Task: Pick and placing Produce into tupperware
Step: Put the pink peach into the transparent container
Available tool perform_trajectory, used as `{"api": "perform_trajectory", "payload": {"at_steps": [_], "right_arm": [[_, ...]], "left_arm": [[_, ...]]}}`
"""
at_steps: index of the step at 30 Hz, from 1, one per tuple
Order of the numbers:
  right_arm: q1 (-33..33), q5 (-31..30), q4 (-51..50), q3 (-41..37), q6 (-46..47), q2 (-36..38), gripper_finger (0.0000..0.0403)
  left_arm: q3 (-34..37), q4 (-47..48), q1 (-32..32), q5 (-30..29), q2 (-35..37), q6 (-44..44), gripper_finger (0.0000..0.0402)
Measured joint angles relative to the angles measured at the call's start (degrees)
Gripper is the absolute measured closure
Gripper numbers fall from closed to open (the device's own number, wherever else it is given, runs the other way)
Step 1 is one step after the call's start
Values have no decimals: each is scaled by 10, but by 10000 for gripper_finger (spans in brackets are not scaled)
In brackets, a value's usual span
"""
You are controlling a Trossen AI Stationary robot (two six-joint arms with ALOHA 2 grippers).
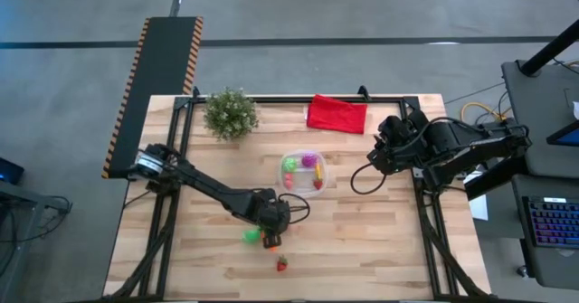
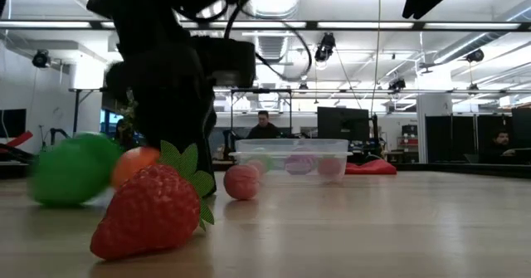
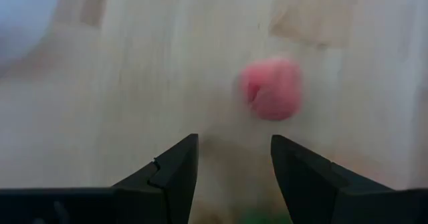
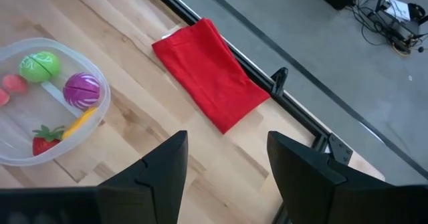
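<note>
— Pale wooden tabletop (image 1: 362, 249), far left first?

— Bushy plant (image 1: 230, 113) at the far-left corner. Then left arm, stretched from the left edge toward the middle front.

— Left gripper (image 1: 271, 222)?

— Low over the wood, jaws parted, nothing between them. Green piece (image 1: 251, 236) and orange piece (image 1: 270, 242) just beside it, touching or nearly so. Pink round piece (image 3: 271, 89) ahead of the fingers, apart from them.

— Further along?

— Strawberry (image 1: 281, 265) alone near the front edge, lying on its side. Tupperware (image 1: 319, 165) mid-table, upright, already holding a purple piece (image 4: 83, 90), a lime-green piece (image 4: 40, 65), a yellow piece (image 4: 80, 120) and a second strawberry (image 4: 45, 142).

— Right side?

— Red cloth (image 1: 337, 113), folded at the back edge. Right gripper (image 1: 384, 145) parked near it, well apart from the container, jaws spread and empty.
</note>
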State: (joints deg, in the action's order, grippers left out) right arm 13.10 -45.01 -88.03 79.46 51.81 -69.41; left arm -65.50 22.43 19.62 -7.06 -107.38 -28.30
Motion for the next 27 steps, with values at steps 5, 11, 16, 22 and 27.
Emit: {"api": "perform_trajectory", "payload": {"at_steps": [5, 11, 16, 22, 27], "right_arm": [[0, 0, 0, -1, 3, 0, 204], [0, 0, 0, -2, 3, 0, 204], [0, 0, 0, -5, 7, 0, 204], [0, 0, 0, -5, 7, 0, 204], [0, 0, 0, -5, 7, 0, 204]], "left_arm": [[-8, -3, -2, -5, -2, -14, 228], [-25, -16, -4, -26, 16, 20, 228], [-20, -14, -5, -28, 10, 21, 228], [-17, -43, -9, -29, -5, 22, 228], [-20, -81, -9, -29, -22, 36, 228]]}}
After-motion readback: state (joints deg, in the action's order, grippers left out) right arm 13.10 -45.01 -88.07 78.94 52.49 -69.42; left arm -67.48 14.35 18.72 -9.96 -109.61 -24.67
